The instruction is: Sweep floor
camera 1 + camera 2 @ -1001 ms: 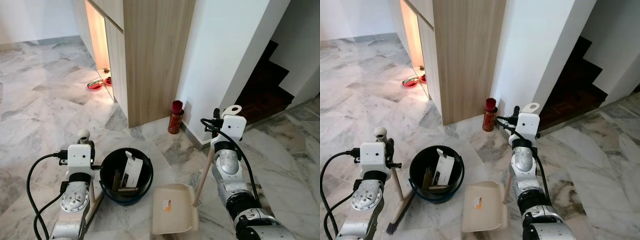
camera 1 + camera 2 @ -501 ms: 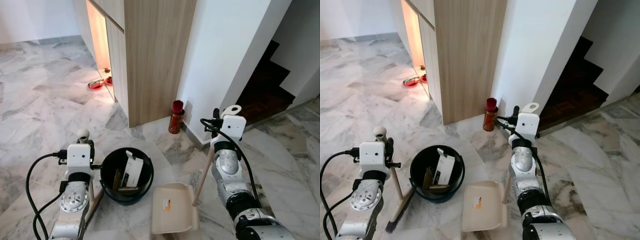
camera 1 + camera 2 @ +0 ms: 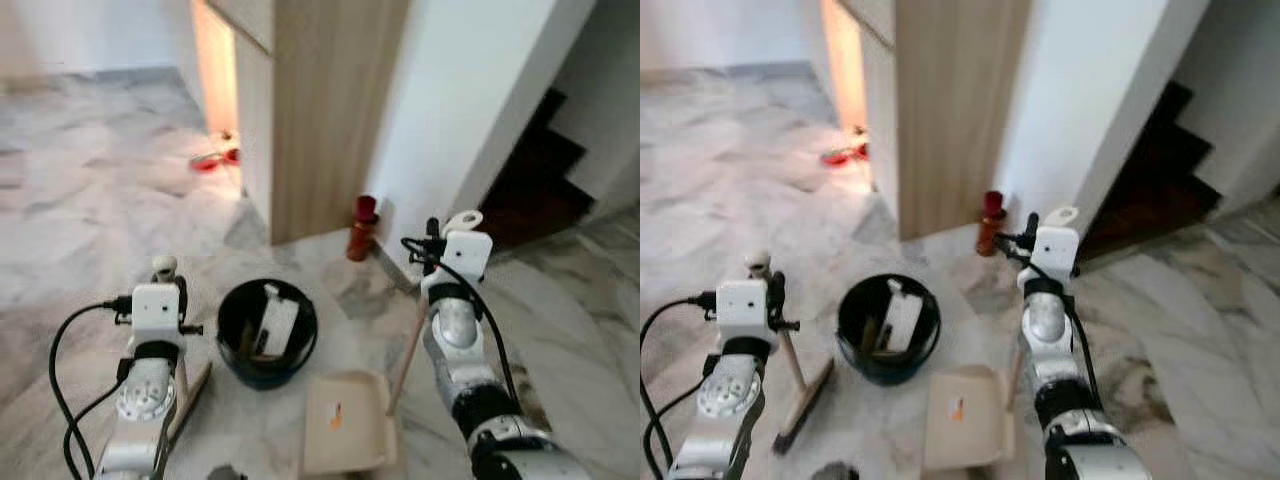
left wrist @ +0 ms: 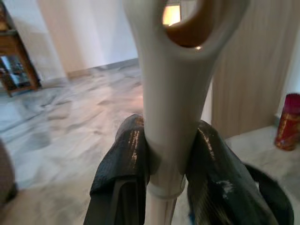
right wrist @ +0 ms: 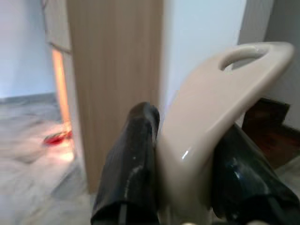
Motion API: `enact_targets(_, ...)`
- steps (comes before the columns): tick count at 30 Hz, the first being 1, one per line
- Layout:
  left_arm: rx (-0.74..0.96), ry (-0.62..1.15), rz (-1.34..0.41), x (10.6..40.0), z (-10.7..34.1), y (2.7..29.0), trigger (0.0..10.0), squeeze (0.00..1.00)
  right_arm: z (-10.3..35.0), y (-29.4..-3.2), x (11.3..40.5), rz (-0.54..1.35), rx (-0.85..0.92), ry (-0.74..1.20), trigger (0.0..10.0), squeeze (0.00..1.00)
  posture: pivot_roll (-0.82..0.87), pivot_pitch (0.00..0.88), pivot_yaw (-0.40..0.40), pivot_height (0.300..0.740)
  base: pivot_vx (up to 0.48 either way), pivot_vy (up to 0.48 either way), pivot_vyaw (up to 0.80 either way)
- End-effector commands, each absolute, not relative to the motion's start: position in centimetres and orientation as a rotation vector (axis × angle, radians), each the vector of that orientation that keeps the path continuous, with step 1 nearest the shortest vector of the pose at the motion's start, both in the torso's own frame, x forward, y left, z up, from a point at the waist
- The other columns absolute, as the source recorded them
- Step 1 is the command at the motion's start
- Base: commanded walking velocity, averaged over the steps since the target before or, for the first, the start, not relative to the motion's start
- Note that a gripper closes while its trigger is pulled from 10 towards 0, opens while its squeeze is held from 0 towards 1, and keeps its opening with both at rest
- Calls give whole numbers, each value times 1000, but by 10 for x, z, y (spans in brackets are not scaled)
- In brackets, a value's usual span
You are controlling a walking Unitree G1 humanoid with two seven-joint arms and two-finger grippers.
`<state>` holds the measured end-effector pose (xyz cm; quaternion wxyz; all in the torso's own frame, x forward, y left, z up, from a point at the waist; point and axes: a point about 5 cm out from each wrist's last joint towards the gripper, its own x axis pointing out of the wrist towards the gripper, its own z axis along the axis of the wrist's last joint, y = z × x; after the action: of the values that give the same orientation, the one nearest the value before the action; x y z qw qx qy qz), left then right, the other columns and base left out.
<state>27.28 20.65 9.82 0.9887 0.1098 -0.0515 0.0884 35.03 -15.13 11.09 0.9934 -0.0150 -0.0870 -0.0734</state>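
Observation:
My left gripper is shut on the white top end of the broom handle, which stands upright at my left. The broom's wooden stick runs down to the brush head on the marble floor. My right gripper is shut on the beige grip of the dustpan handle. Its stick slants down to the beige pan, which lies flat on the floor. A black bin stands between the two arms, with a white carton and other rubbish inside.
A red canister stands at the foot of the white wall. Beside it rises a wooden cabinet, with red bowls in its lit recess. Dark stairs lie to the right. A small dark thing lies on the floor at the bottom edge.
The whole picture has shifted and blurred, so the camera has moved. Both grippers keep their hold on the handles. A small dark thing has come into view at the bottom edge.

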Motion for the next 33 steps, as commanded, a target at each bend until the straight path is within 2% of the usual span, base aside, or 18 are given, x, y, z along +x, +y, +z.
enact_targets(1, 230, -167, 166, 277, 112, 203, 10000, 0, 120, -159, 353, -174, -24, -214, 10000, 0, 276, 0, -109, 740, -285, 0, 0)
enact_targets(14, 229, -171, 171, 279, 112, 204, 10000, 0, 120, -160, 354, -176, -24, -211, 10000, 0, 272, 0, -109, 740, -283, 0, 0)
enact_targets(24, 249, -163, 160, 282, 115, 208, 10000, 0, 113, -161, 350, -200, -15, -193, 10000, 0, 267, 0, -70, 740, 0, 0, 0)
enact_targets(28, 253, -174, 106, 287, 121, 206, 10000, 0, 124, -161, 350, -221, -1, -270, 10000, 0, 252, 5, -38, 740, 0, 0, 0)
enact_targets(33, 244, -156, 31, 287, 119, 200, 10000, 0, 112, -162, 345, -242, 2, -219, 10000, 0, 240, 18, -16, 740, 0, 0, 0)
